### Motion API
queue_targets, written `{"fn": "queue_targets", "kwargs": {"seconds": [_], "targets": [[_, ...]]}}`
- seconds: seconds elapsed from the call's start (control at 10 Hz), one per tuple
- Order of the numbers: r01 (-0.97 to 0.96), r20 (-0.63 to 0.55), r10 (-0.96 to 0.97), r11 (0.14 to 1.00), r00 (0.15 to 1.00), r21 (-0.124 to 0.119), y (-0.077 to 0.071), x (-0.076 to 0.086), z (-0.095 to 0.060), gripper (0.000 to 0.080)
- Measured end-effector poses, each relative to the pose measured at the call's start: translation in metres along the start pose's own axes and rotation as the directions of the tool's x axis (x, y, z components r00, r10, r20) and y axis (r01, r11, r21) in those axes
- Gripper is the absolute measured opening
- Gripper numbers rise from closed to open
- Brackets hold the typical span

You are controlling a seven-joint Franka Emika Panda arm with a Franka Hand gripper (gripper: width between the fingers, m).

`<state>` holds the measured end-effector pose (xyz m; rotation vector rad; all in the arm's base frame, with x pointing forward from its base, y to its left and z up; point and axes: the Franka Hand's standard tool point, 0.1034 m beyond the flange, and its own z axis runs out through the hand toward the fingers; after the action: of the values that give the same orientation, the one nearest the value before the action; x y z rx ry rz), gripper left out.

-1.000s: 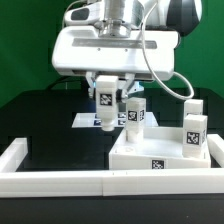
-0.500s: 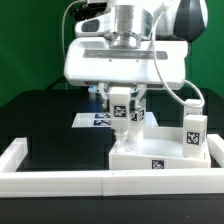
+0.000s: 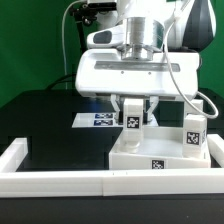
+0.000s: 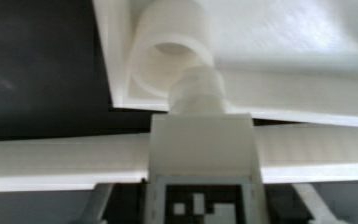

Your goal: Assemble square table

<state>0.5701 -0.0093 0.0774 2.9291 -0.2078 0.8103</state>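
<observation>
The square table slab (image 3: 160, 157) lies at the front on the exterior view's right, with a tag on its front edge. My gripper (image 3: 131, 112) is shut on a white tagged leg block (image 3: 131, 120) and holds it upright over the slab's near left corner. In the wrist view the leg (image 4: 202, 150) points its peg at a round corner hole (image 4: 172, 50) of the slab (image 4: 282, 60), with the tip at the hole's edge. My gripper (image 4: 202, 190) clamps the leg on both sides. A second leg block (image 3: 192, 131) stands on the slab's right side.
The marker board (image 3: 97, 120) lies flat on the black surface behind the slab. A long white rim (image 3: 60, 181) borders the front and turns up the left side (image 3: 14, 152). A cable hangs from the arm on the exterior view's right.
My gripper has carried the leg block toward the exterior view's right, from in front of the marker board to over the slab's corner.
</observation>
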Motion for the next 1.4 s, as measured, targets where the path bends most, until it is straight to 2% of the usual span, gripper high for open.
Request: {"fn": "queue_targets", "kwargs": {"seconds": [0.2, 0.9, 1.2, 1.4], "targets": [[-0.004, 0.001, 0.004, 1.000, 1.000, -0.005, 0.004, 0.000, 0.000, 0.0287], [-0.005, 0.005, 0.005, 1.000, 1.000, -0.003, 0.002, -0.003, -0.002, 0.0287], [-0.001, 0.016, 0.001, 1.000, 1.000, -0.003, 0.003, -0.011, -0.007, 0.0287], [-0.001, 0.006, 0.001, 1.000, 1.000, -0.013, 0.007, -0.012, -0.004, 0.0287]]}}
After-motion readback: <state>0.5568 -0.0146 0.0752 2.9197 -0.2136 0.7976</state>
